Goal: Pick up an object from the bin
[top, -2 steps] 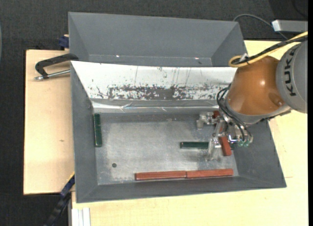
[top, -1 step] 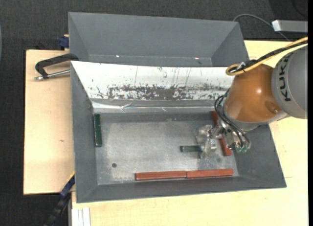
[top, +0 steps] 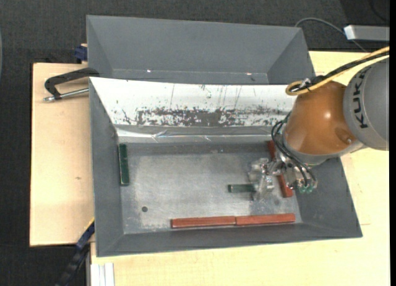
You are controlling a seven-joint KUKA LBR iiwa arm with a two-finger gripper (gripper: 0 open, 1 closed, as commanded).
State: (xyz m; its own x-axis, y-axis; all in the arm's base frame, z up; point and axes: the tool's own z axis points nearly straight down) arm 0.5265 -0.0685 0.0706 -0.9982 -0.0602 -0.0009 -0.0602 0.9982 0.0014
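My gripper (top: 265, 182) is low over the bin floor at the right, under the arm's orange cover. A small dark green flat piece (top: 238, 187) lies on the floor just left of it, touching or nearly touching its tip. A narrow red stick (top: 283, 186) lies lengthwise just right of the gripper, partly hidden by the wrist. I cannot make out anything held in the gripper.
Two long red-brown bars (top: 203, 221) (top: 266, 219) lie end to end along the front wall. A dark green bar (top: 124, 164) stands against the left wall. A tiny dark speck (top: 144, 210) sits at the front left. The arm covers the bin's right side.
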